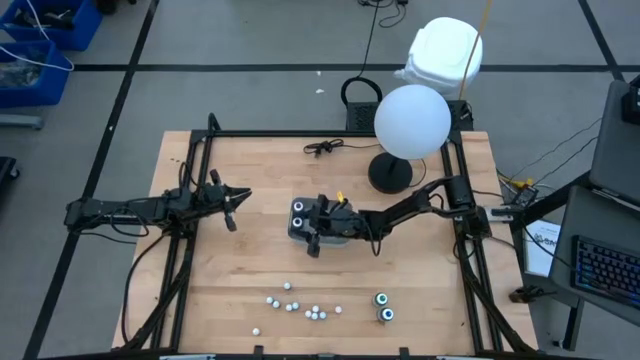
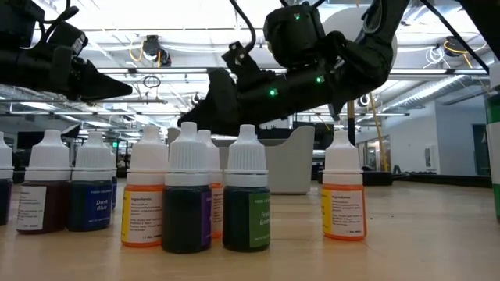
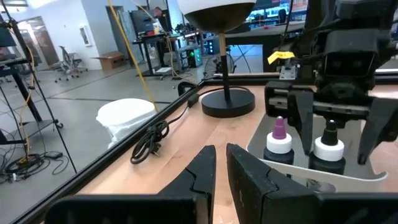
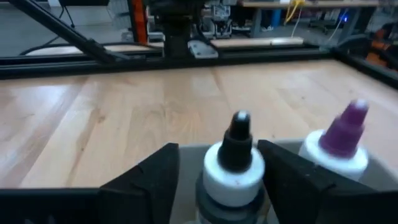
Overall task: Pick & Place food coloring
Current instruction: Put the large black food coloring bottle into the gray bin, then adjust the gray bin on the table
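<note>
Start at the left: your left gripper hangs over bare table left of centre, its fingers nearly pressed together with only a sliver between them and nothing in them. It looks parked, facing the tray.

At the centre sits the grey tray, and two of the larger food coloring bottles already stand in it: one with a purple tip and one with a black tip. Your right gripper is over that tray with its fingers spread either side of the black-tipped bottle, not visibly pinching it. I'd judge it is either just setting that bottle down or about to close on it; you can't tell which from here.

Toward the near edge, the small white-capped bottles stand scattered in a loose cluster, well apart from the tray. The low view shows orange, green, blue and dark ones among them.

Farther right on the near side, two teal-topped bottles stand together, also untouched.

So, assuming the tray is the target, you're early: two in, most of the set left.
</note>
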{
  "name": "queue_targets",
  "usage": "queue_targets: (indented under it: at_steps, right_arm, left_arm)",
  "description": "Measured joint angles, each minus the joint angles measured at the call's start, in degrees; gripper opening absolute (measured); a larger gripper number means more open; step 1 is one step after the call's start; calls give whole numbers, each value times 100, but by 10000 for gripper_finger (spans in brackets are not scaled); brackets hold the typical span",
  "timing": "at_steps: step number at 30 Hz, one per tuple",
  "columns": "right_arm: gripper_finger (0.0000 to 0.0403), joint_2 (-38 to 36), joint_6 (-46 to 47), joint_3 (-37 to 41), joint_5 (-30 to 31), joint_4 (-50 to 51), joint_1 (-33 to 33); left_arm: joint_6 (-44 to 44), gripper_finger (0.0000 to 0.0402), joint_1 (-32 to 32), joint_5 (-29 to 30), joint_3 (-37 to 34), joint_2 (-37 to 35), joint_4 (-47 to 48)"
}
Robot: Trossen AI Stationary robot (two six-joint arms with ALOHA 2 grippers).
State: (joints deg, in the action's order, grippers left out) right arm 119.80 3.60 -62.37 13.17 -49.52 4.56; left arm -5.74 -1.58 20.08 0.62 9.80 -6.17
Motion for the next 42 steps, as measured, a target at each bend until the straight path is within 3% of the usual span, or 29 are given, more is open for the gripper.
queue_targets:
  at_steps: [7,13,17,21,24,34,39,42]
  right_arm:
    - [227,-662,-577,0,35,340,58]
    - [204,-1686,-1008,0,85,2071,242]
    - [156,-2162,-1180,0,489,3198,528]
    - [81,-2420,-1248,1,1124,4085,869]
    - [19,-2610,-1186,2,1523,4782,1091]
    - [2,-2976,779,2,3139,7439,1574]
    - [1,-2959,1977,5,3028,8405,1571]
    - [1,-2934,2367,127,3000,8492,1527]
  left_arm:
    - [1,47,-1,0,0,0,3]
    - [253,47,-2,-550,0,109,165]
    - [186,45,0,-792,0,454,-3]
    - [241,11,0,-1003,0,1041,-182]
    - [396,7,0,-1013,0,1581,-478]
    - [555,3,0,-1261,0,3391,-2173]
    - [480,7,0,-1254,97,4080,-2535]
    - [587,3,-6,-1168,360,4461,-2535]
